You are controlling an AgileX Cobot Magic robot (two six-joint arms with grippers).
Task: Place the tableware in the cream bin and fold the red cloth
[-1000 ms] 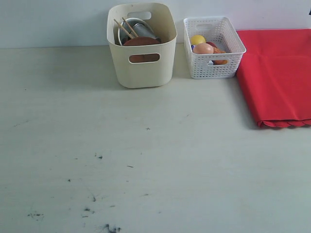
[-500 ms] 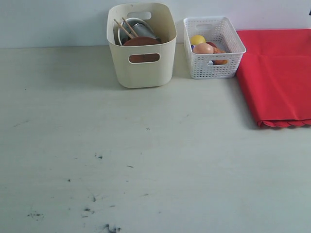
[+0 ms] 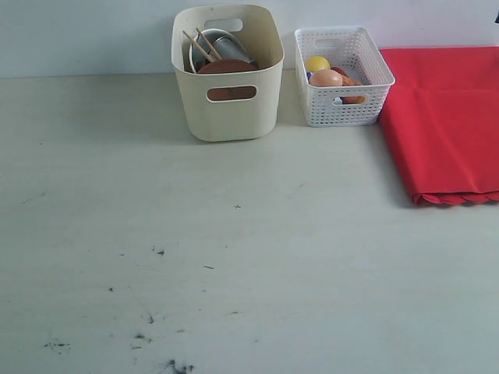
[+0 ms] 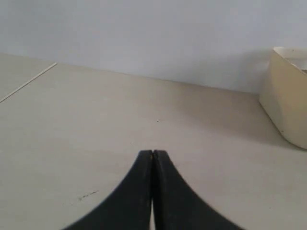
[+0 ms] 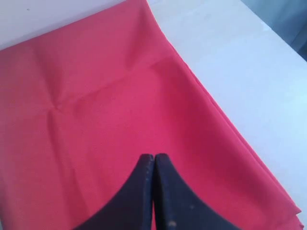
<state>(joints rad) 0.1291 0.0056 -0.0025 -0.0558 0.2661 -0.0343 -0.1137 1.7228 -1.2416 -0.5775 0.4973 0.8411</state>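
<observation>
The cream bin (image 3: 227,105) stands at the back of the table and holds the brown wooden plate (image 3: 226,68), a white bowl (image 3: 204,37), pale chopsticks (image 3: 201,45) and a steel cup (image 3: 230,48). Its corner also shows in the left wrist view as the cream bin (image 4: 289,98). The red cloth (image 3: 448,117) lies folded at the right, scalloped edge toward the front. My left gripper (image 4: 153,153) is shut and empty over bare table. Above the red cloth (image 5: 110,105), my right gripper (image 5: 154,156) is shut with nothing in it. Neither arm shows in the exterior view.
A white lattice basket (image 3: 343,76) with a lemon (image 3: 316,63), an egg (image 3: 326,78) and other food stands between the bin and the cloth. The pale table (image 3: 234,257) carries small dark marks near its front.
</observation>
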